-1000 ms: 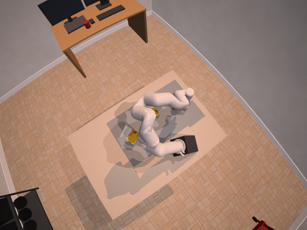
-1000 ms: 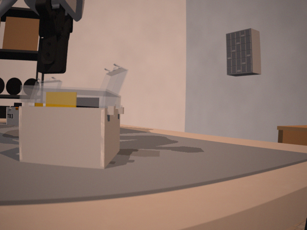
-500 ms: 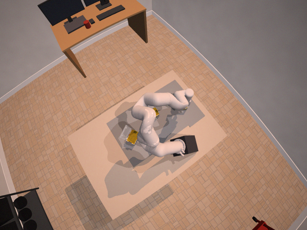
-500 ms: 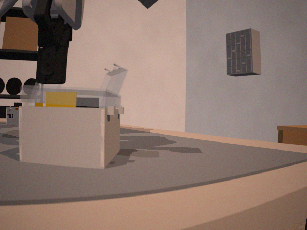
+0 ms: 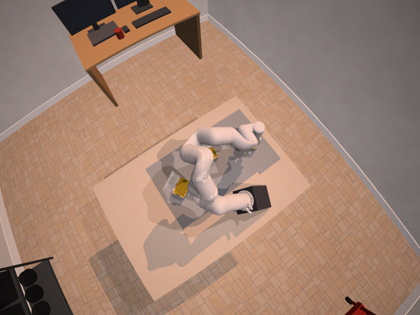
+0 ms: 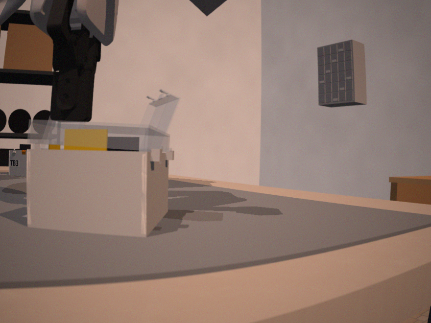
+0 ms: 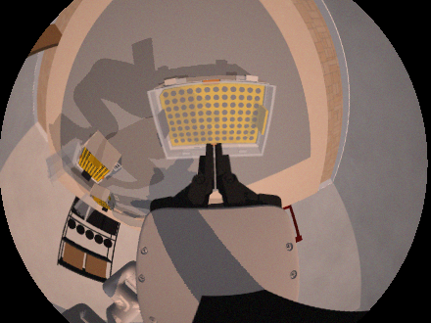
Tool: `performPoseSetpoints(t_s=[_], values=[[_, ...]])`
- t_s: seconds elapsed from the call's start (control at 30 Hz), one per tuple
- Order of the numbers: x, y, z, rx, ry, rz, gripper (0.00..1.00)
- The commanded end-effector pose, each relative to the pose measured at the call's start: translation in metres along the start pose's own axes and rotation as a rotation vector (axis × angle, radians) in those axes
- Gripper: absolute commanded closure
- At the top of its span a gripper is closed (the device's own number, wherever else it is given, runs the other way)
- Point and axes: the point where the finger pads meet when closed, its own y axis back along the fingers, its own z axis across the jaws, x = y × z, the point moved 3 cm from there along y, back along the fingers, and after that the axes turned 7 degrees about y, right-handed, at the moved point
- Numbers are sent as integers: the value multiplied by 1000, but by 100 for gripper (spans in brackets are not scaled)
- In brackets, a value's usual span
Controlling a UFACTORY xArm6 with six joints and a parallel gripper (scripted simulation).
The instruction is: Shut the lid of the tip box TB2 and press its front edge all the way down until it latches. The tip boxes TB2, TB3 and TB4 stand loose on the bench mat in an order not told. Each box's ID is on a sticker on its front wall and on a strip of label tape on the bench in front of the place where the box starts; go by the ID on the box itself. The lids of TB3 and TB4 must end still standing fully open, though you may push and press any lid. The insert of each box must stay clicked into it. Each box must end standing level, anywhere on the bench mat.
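Low in the centre of the wrist view, the gripper [image 7: 214,150] has its fingers pressed together on nothing, tips at the near edge of a tip box [image 7: 214,115] just beyond. Its lid looks thin, clear and light, probably springy, so it likely wants a push on the front edge, not a pinch. Yellow insert [image 7: 215,114], pale walls; no ID shows. Farther left, another box [image 7: 97,158]. In the exterior view, TB3 [image 6: 17,162] sits at far left.

top: high overhead, whole room, bench mat [image 5: 264,159] | exterior: low at bench height, close to nearest box [image 6: 86,194] | wrist: looks down past fingers at same box [image 7: 215,117]
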Motion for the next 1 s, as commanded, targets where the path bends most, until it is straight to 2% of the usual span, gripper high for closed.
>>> performPoseSetpoints(t_s=[0.0,0.97], values=[[1,0,0,-2,1,3,100],[1,-7,0,-2,1,3,100]])
